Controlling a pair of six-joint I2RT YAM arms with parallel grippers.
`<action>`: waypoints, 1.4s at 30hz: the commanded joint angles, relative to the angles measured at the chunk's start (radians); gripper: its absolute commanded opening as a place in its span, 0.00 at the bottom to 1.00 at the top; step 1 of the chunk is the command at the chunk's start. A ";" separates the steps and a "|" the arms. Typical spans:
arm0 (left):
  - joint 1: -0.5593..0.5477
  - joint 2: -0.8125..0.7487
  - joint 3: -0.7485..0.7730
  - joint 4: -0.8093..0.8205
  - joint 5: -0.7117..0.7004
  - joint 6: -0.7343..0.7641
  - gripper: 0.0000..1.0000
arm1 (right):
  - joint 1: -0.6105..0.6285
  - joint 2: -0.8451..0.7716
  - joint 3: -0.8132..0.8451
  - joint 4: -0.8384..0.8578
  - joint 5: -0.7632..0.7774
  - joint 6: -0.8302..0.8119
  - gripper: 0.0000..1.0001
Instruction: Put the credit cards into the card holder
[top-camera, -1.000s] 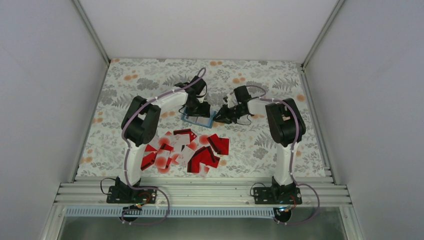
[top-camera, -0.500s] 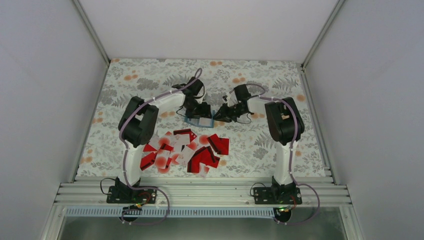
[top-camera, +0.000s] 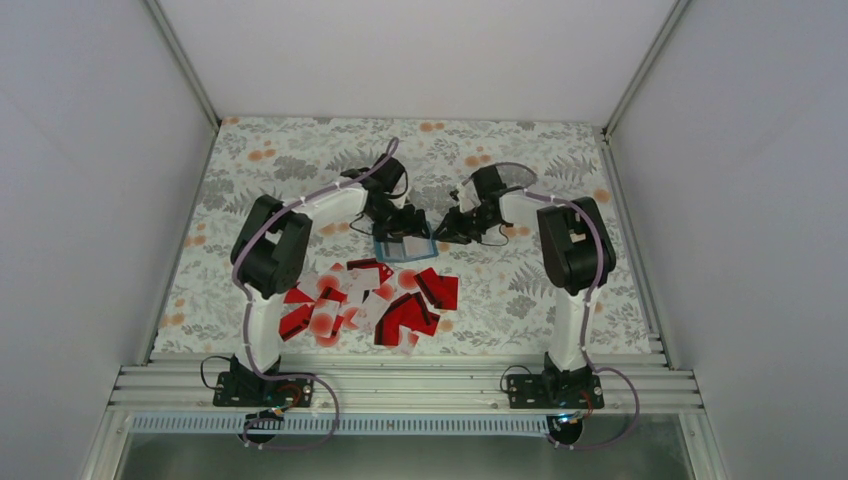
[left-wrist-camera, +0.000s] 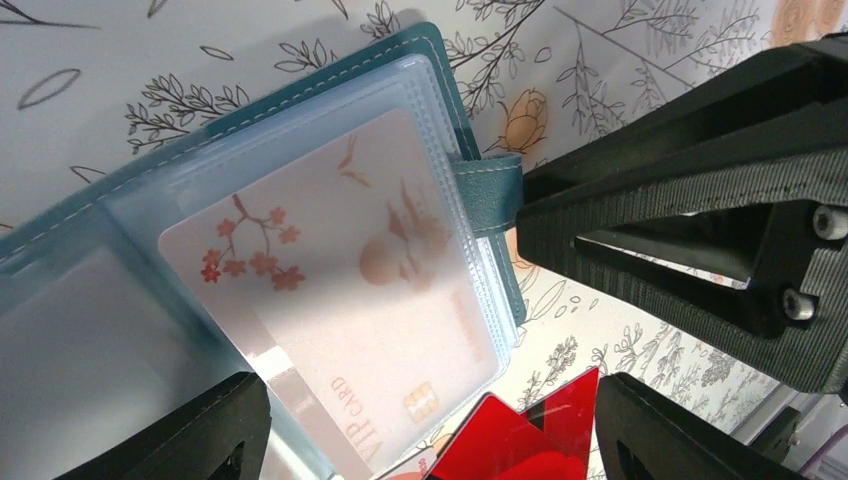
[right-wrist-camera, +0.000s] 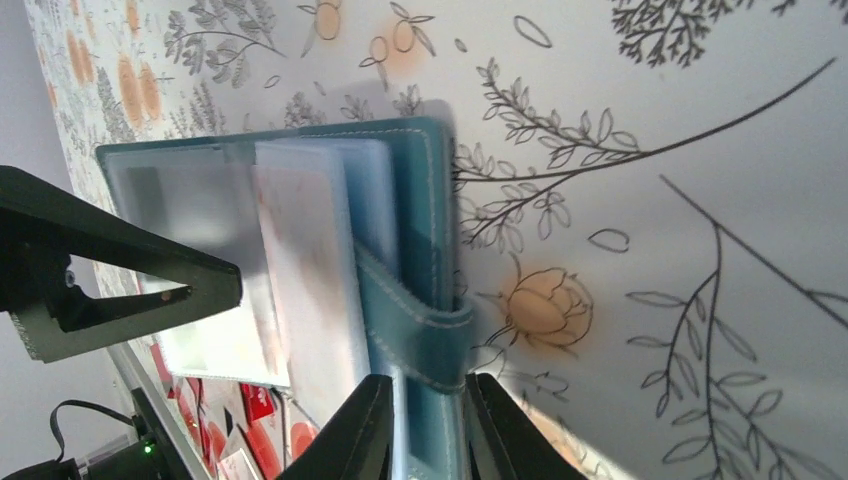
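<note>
the holder (top-camera: 403, 247) lies open on the flowered cloth (top-camera: 300, 150), with its pale frosted sleeves (left-wrist-camera: 130, 330) facing up. one gripper is at each side of it. a white card (left-wrist-camera: 340, 300) printed with blossom twigs and a red sun sits in one sleeve, close to the holder's clasp side. how far in it has gone i cannot tell.

the left gripper (left-wrist-camera: 428, 390) hangs just over the holder. its fingers are spread wide, one past each side of the white card, and they grip nothing. the right gripper (right-wrist-camera: 428, 390) is at the holder's clasp side. it is closed narrow on the teal tab (right-wrist-camera: 420, 345) and the cover edge there, with one finger pressed to each side, and the holder lies flat in its grip.

the loose cards (top-camera: 375, 300), red ones and white ones with a red spot, lie in an overlapping heap on the cloth. the heap is on the arm-base side of the holder, near it but apart. one red card (left-wrist-camera: 530, 430) shows just off the holder's edge, beneath the left gripper.
</note>
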 joint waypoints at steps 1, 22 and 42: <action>0.015 -0.084 0.033 -0.064 -0.033 0.016 0.82 | -0.006 -0.074 0.015 -0.050 -0.015 -0.048 0.20; 0.045 -0.139 -0.173 -0.019 -0.135 0.070 0.32 | 0.014 -0.006 0.002 0.029 -0.237 -0.032 0.38; 0.045 -0.092 -0.209 0.019 -0.141 0.094 0.22 | 0.022 0.081 0.034 0.054 -0.253 -0.017 0.37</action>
